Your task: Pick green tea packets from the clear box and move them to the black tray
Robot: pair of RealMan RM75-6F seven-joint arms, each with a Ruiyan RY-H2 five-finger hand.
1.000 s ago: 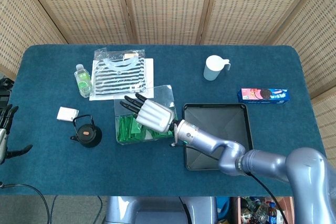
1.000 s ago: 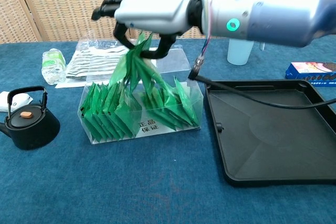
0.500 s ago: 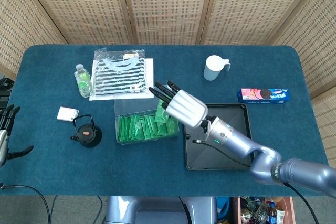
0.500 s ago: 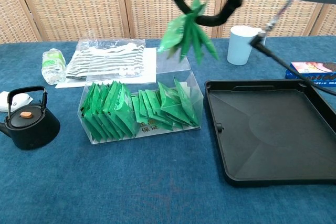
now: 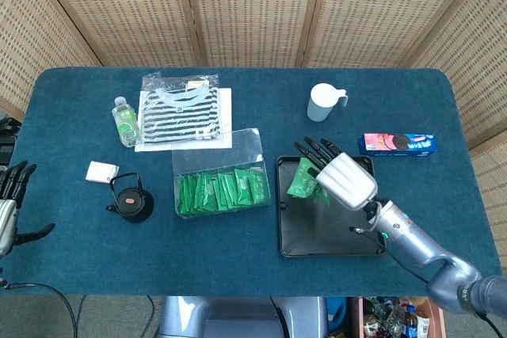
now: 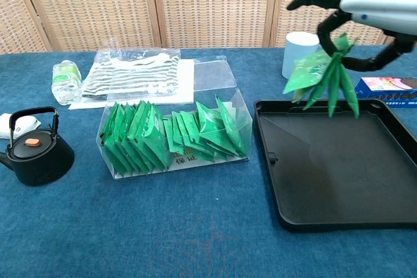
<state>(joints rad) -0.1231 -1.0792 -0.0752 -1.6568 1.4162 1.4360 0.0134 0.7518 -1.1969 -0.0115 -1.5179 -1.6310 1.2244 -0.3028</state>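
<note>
My right hand (image 5: 341,173) (image 6: 365,4) hangs over the black tray (image 5: 352,239) (image 6: 339,187) and pinches a bunch of green tea packets (image 5: 303,179) (image 6: 324,76) that dangle above the tray's back left part. The clear box (image 5: 220,189) (image 6: 174,136) stands left of the tray, still holding several green packets in a row. My left hand (image 5: 9,203) shows at the far left edge of the head view, fingers apart, holding nothing.
A black kettle (image 5: 130,198) (image 6: 34,149) and a small white box (image 5: 102,171) lie left of the clear box. Behind it are a striped shirt in a bag (image 5: 182,113), a bottle (image 5: 124,120), a white cup (image 5: 323,102) and a cookie box (image 5: 398,143).
My right hand has lifted a bunch of packets out of the clear box and carried it rightwards until it hangs over the black tray. The left hand has barely moved.
</note>
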